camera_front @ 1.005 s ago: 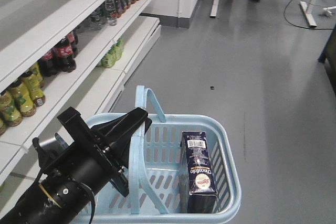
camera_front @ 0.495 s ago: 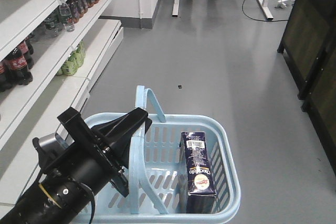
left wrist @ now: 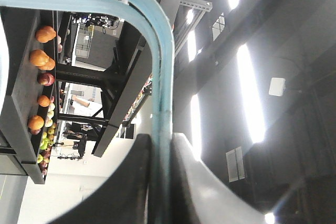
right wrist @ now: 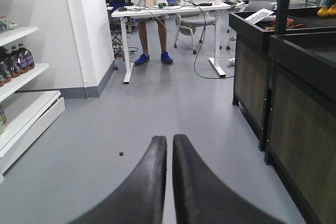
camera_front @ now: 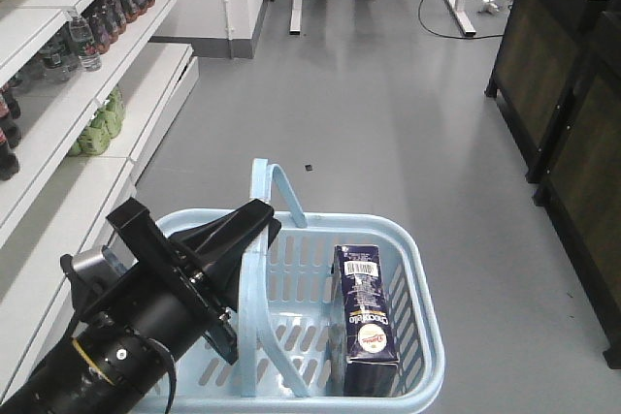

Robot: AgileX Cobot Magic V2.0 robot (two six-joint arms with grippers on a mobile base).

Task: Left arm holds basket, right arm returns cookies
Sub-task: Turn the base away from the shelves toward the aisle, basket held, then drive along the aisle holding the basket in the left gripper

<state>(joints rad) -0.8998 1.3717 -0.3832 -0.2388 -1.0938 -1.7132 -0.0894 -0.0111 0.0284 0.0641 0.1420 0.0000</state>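
Lettering on the cookies box (camera_front: 367,312) blurs; nothing readable

The left arm (camera_front: 146,322) hides the near-left corner of the basket (camera_front: 433,329)

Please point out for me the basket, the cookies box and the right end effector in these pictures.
basket (camera_front: 340,224), front-facing view, on its far rim.
cookies box (camera_front: 367,322), front-facing view, on the middle of its upward face.
right end effector (right wrist: 170,139), right wrist view, midway between its two fingertips.
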